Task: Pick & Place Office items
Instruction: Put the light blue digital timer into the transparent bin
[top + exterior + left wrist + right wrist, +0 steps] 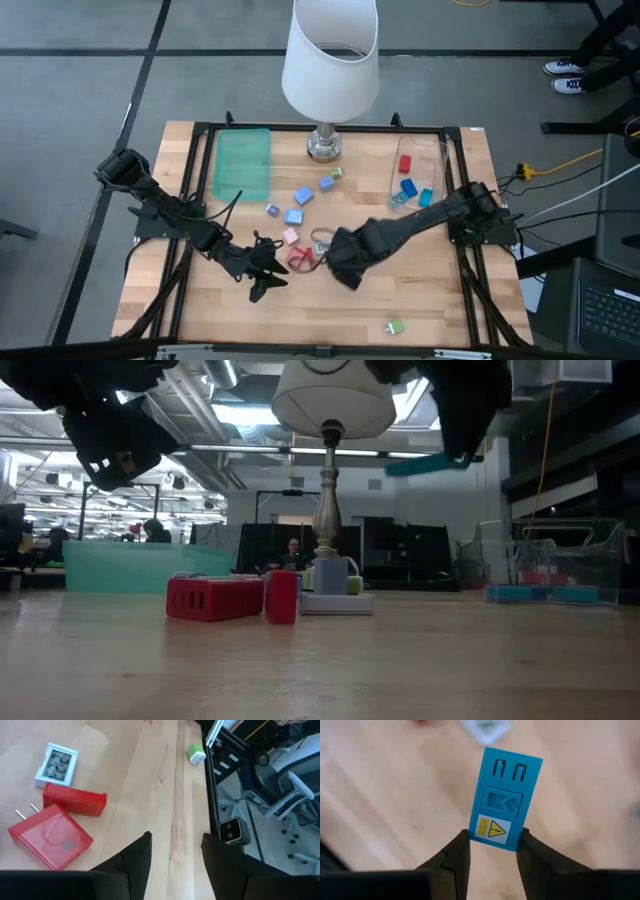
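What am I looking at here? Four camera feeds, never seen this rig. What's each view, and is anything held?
Two dark robot arms work at a wooden table. The high view looks straight down; the low view sits at table-top height; the other two are wrist cameras, each looking past its own fingers.

The right gripper holds a blue block above the table. The left gripper is open and empty, near two red blocks.

Also on the table: a lamp, a green tray, a clear bin holding blue and red blocks, more small blocks mid-table, and a green block near the front edge.
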Controlling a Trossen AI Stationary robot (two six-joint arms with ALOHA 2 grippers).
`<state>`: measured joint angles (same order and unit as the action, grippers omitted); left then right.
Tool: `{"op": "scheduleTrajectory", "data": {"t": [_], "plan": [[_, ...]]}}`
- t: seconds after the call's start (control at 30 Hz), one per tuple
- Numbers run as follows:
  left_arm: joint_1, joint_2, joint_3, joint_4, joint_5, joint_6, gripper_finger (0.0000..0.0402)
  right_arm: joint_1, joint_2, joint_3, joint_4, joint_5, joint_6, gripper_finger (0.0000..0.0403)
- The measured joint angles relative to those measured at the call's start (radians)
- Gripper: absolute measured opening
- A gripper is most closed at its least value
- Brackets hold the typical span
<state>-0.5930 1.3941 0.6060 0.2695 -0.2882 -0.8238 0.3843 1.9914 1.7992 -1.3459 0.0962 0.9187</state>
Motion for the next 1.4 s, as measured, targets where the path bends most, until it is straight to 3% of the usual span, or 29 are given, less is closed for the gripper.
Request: {"op": "scheduleTrajectory", "data": {"t": [0.23,0.67,1.0,1.23,1.4], "plan": [[0.0,0.0,0.0,0.003,-0.01,0.0,0.0168,-0.115,-0.101,0.002,-0.233,0.087,-0.09,0.0129],[-0.001,0.0,0.0,0.027,-0.034,0.011,0.0168,-0.475,-0.323,-0.13,-0.225,0.16,-0.229,0.0129],[-0.001,0.0,0.0,0.027,-0.035,0.012,0.0168,-0.757,-0.477,-0.331,-0.216,0.133,-0.356,0.0129],[0.0,0.0,0.0,0.027,-0.035,0.008,0.0168,-0.907,-0.551,-0.544,-0.07,0.012,-0.424,0.0131],[0.0,0.0,0.0,0.026,-0.065,-0.02,0.0168,-0.944,-0.553,-0.668,-0.014,-0.013,-0.425,0.0171]]}}
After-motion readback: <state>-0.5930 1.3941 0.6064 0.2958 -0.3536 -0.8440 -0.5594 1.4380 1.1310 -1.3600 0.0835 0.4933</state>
